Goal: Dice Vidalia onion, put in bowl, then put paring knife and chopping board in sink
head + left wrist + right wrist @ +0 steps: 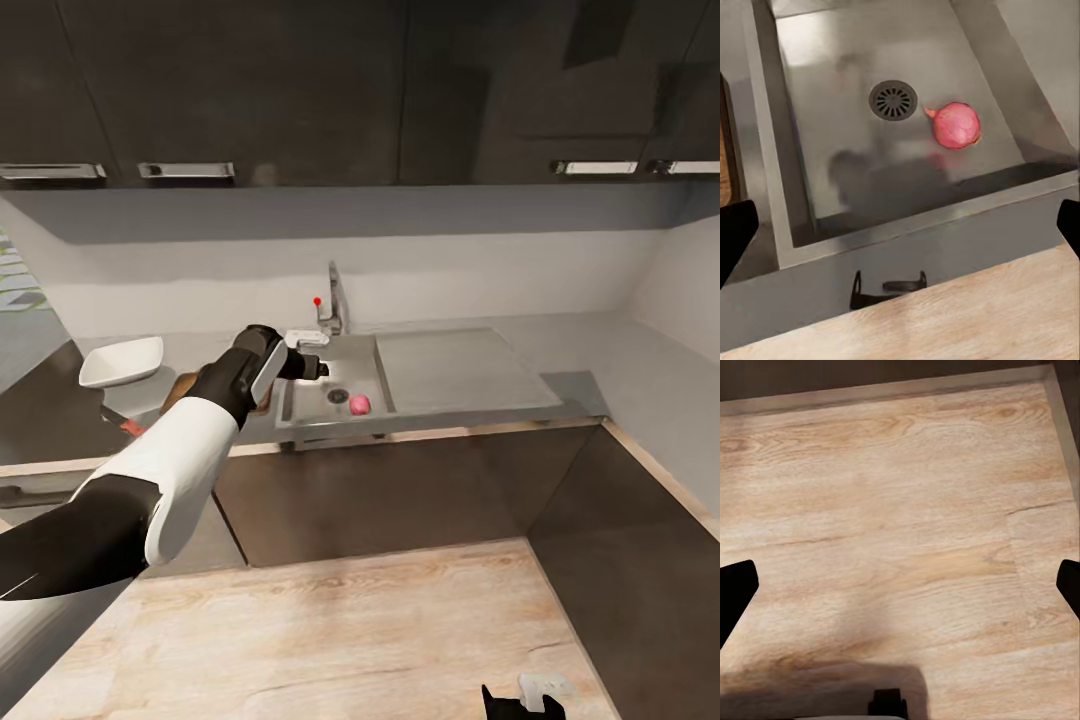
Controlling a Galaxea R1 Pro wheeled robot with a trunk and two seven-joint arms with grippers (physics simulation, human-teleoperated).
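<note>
Left gripper [318, 368]: poised above the sink [300, 415] basin's near-left part, jaws spread wide, holding nothing. Vidalia onion [956, 125]: on the basin floor, below and ahead of the gripper, just beside the drain [893, 100]. White bowl [122, 361]: on the countertop [620, 350], behind the left arm. Right gripper [900, 585]: fingers wide apart, empty, over wooden floor [900, 495].

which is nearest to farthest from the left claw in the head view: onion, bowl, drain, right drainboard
1. Drain, in the sink basin just below and right of the left claw.
2. Onion, beside the drain, slightly farther right.
3. Drainboard, the flat steel right of the basin.
4. Bowl, on the countertop far to the left, behind the arm.
</note>
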